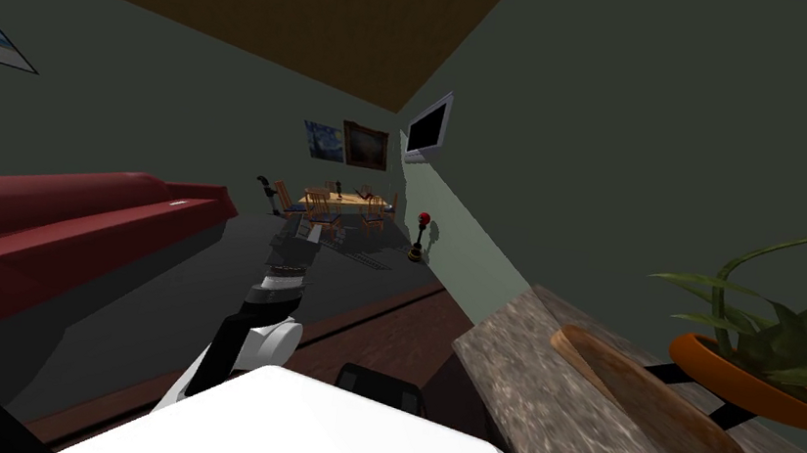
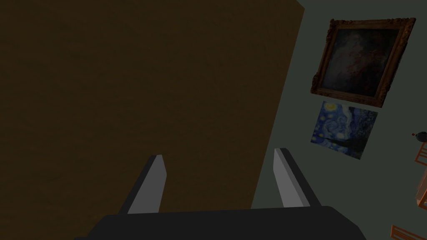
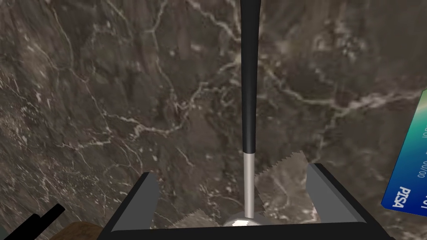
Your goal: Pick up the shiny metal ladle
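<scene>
The ladle (image 3: 250, 104) lies flat on a dark marble counter (image 3: 104, 104). It has a long black handle, a short shiny metal shaft (image 3: 249, 183) and a metal bowl (image 3: 239, 221) at the edge of the gripper's body. My right gripper (image 3: 231, 171) hovers just over it, open. Its two fingers stand on either side of the metal shaft and do not touch it. My left gripper (image 2: 220, 155) is open and empty, held out forward over the floor (image 1: 304, 232).
A blue bank card (image 3: 410, 166) lies on the counter close beside one right finger. In the head view the marble counter (image 1: 559, 438) carries a long wooden board (image 1: 644, 396) and a plant in an orange pot (image 1: 764, 388). A red sofa (image 1: 46, 228) stands to the left.
</scene>
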{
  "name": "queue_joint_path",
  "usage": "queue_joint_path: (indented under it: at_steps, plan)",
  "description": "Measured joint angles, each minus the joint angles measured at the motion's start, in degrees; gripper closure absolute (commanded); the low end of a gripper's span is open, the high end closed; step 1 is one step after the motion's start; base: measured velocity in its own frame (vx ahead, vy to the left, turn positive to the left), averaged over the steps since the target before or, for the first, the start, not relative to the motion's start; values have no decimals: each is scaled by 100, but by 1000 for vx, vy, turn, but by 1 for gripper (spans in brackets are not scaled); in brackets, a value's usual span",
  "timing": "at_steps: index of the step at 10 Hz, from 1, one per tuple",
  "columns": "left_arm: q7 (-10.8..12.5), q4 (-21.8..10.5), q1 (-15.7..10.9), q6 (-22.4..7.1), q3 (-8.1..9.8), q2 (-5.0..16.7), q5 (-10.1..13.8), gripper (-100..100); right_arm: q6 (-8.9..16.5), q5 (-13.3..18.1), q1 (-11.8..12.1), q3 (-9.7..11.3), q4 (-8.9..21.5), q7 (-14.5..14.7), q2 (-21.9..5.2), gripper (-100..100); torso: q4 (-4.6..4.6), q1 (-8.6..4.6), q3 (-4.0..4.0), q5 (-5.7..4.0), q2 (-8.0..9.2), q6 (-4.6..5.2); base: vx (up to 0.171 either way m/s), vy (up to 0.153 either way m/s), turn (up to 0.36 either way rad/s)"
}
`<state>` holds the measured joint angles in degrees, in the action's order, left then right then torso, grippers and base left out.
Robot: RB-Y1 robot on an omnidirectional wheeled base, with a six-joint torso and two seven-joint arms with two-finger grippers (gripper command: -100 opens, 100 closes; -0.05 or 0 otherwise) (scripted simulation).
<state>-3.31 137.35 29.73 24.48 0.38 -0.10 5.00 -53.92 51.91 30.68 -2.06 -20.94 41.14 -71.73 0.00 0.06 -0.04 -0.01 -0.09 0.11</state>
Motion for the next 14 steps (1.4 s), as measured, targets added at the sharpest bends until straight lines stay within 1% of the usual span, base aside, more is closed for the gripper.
queue_joint_path:
  at_steps: [2, 3, 7, 8, 9, 10, 11, 12, 13, 14]
  plan:
    - [0, 0, 0, 0, 0, 0, 0, 0, -118, 114, -111, -81, 242, 130, 128, -100, -1, 1, -2, 0, -4, 0, 12, 3, 12]
    - [0, 0, 0, 0, 0, 0, 0, 0, -128, 118, -114, -84, 251, 139, 130, 100, 0, 1, -1, 0, -1, 0, 0, 0, 0]
    - [0, 0, 0, 0, 0, 0, 0, 0, -130, 117, -113, -84, 251, 137, 130, 100, 1, -5, 1, -3, 1, -2, 0, 0, 0]
    - [0, 0, 0, 0, 0, 0, 0, 0, -130, 117, -113, -84, 251, 137, 130, 0, 1, -5, 1, -3, 1, -2, 0, 0, 0]
    - [0, 0, 0, 0, 0, 0, 0, 0, -130, 117, -113, -84, 251, 137, 130, 100, 1, -5, 1, -3, 2, -2, -15, -2, -34]
    - [0, 0, 0, 0, 0, 0, 0, 0, 81, -30, 371, -136, -398, -112, 40, 100, 1, -3, 4, 2, 8, 0, -23, -5, -33]
    - [0, 0, 0, 0, 0, 0, 0, 0, 126, -50, 306, -89, -378, -159, 4, 100, 2, -6, 5, 0, 9, -3, -13, -5, 1]
    - [0, 0, 0, 0, 0, 0, 0, 0, 57, -23, 133, -38, -181, -69, -2, 100, 1, -7, 3, -2, 6, -3, -17, -5, -29]
    - [0, 0, 0, 0, 0, 0, 0, 0, 39, -66, 52, 52, -111, -43, -68, 100, 1, -7, 3, 2, 7, -2, -18, -6, -23]
    - [0, 0, 0, 0, 0, 0, 0, 0, 83, -101, 75, 91, -171, -82, -113, 100, 1, -5, 4, -1, 7, -2, -9, -3, -2]
